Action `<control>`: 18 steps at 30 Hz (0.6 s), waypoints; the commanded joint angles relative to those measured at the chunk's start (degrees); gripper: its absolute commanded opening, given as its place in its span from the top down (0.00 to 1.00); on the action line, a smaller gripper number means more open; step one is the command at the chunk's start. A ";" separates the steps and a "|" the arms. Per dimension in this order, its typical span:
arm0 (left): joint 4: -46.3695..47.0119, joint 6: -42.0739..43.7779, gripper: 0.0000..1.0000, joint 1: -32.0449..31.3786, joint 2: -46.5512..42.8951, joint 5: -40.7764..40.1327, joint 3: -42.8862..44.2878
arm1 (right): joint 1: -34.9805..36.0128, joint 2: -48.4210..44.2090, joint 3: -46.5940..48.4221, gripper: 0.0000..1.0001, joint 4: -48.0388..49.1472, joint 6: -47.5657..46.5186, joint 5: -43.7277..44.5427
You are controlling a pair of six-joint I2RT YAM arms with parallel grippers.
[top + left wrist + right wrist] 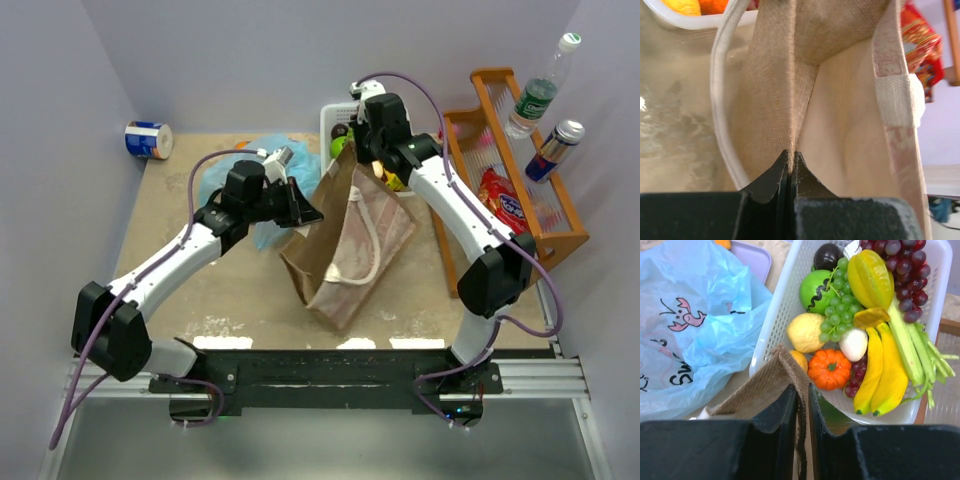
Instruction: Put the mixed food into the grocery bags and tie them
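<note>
The brown bag [350, 240] sits mid-way across the table [180, 290], with the mixed food [860, 335] in the basket [782, 300] at the far edge. The left gripper [791, 159] pinches the bag's rim tight. The right gripper [802, 392] seems to hold the opposite corner loosely, so spreading could slip it.

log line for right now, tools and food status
left tool: shut on brown bag rim | right tool: loosely around brown bag rim | mixed food: in white basket | blue bag: crumpled beside white basket

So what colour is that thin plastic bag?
The plastic bag is light blue with pink cartoon prints, clearest in the right wrist view.
</note>
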 commanded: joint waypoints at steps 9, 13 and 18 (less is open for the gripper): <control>4.78 -1.20 1.00 -0.76 -3.12 -6.53 1.15 | -0.50 -3.19 2.53 0.24 -1.80 -1.92 -1.14; 4.59 3.28 1.00 -0.67 0.06 -6.36 2.21 | -0.41 -11.79 -0.88 0.16 -5.41 1.85 -1.14; 2.49 9.17 1.00 -0.58 2.87 -6.80 4.85 | -0.50 -28.82 -10.72 0.06 -6.46 6.42 9.08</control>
